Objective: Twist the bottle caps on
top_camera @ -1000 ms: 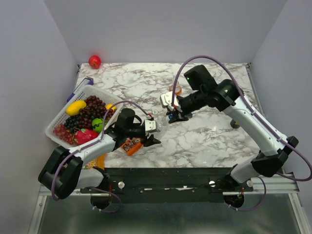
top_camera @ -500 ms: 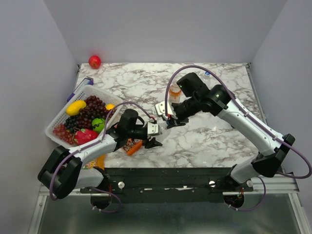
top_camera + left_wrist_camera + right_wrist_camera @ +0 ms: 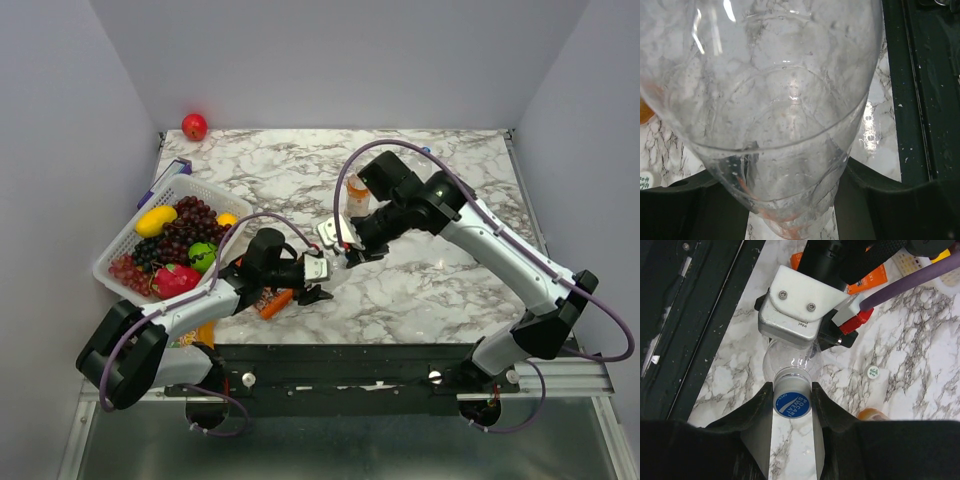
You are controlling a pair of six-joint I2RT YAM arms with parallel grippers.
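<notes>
My left gripper (image 3: 320, 274) is shut on a clear bottle (image 3: 332, 262) and holds it upright. The bottle fills the left wrist view (image 3: 780, 100), with the gripper (image 3: 790, 200) clamped around its base. My right gripper (image 3: 792, 392) is shut on a blue cap (image 3: 792, 404) that sits on the bottle's neck (image 3: 790, 362). From above, the right gripper (image 3: 346, 252) meets the bottle's mouth. The orange bottle (image 3: 357, 190) stands uncapped behind it. A whitish cap (image 3: 872, 372) lies on the marble.
A white basket (image 3: 125, 232) of grapes and other fruit stands at the left edge. A red apple (image 3: 194, 126) lies at the far left corner. An orange packet (image 3: 270, 298) lies under the left arm, near the table's front edge.
My right arm has come down, bringing the cap to the mouth of the clear bottle. My left gripper has barely moved, still holding the bottle.
</notes>
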